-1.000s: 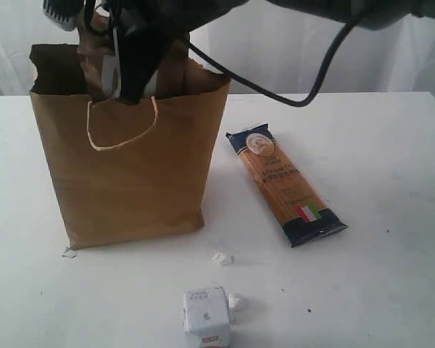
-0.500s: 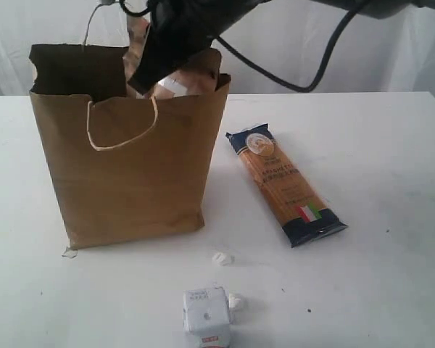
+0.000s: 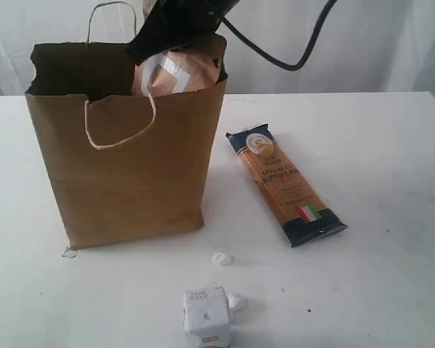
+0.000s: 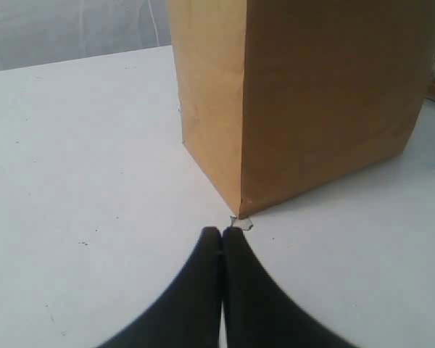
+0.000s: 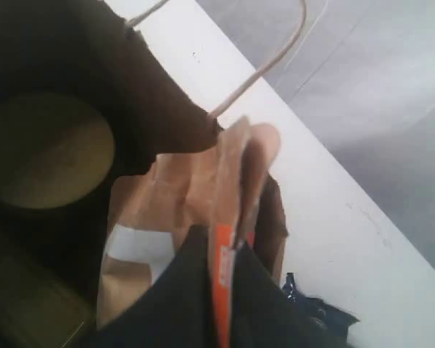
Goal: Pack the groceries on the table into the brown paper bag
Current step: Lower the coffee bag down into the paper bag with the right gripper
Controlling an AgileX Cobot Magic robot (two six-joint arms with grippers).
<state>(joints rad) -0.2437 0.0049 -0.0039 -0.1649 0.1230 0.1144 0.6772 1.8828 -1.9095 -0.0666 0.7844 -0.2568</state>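
Brown orange-labelled pouch | right end effector clamped on it | left end effector together

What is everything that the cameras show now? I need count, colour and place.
table: one, white, under everything
paper bag: one, brown, upright, left on table
pouch: one, brown with orange edge, in the bag's mouth
jar lid: one, olive, inside the bag
spaghetti packet: one, blue and orange, right of bag
carton: one, white, front of table
lumps: two, white, near the carton
left gripper: one, black, shut, by the bag's bottom corner
right gripper: one, black, shut on the pouch
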